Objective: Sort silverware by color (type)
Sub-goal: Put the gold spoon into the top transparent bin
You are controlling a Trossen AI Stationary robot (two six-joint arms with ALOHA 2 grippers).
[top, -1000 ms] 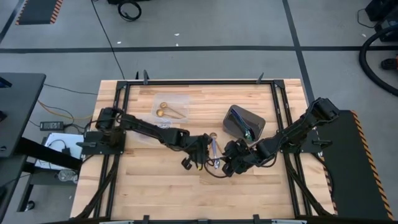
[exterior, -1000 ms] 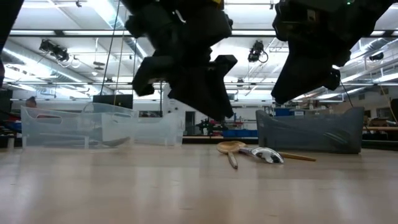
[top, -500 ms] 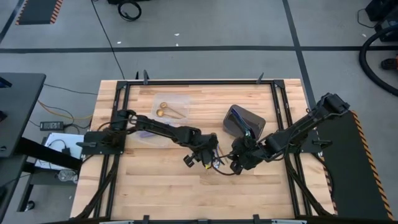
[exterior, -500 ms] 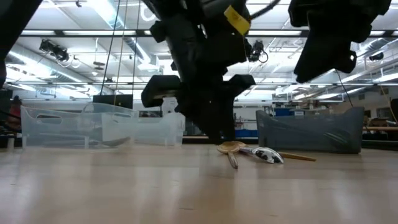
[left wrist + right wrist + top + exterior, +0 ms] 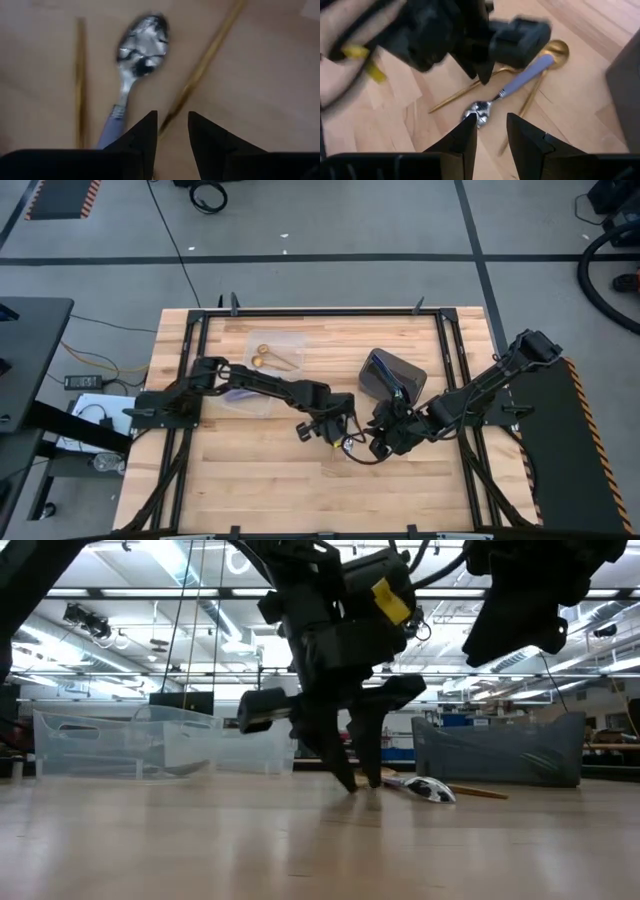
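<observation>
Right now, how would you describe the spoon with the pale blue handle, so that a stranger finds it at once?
Start at the dark grey bin on the wooden table; beside it, under the left pincer, lie a few slim spoons. Among the thin gold spoons, this pale blue-handled spoon alone has a shiny silver bowl.

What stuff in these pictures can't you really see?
- High view: the spoons under the left gripper are hidden by both arms.
- Low view: the left gripper's fingers cover most of the gold spoon behind them.
- Left wrist view: the purple-handled spoon is blurred, its handle end hidden behind the fingers.
- Right wrist view: the grey bin is cut off by the edge.
</observation>
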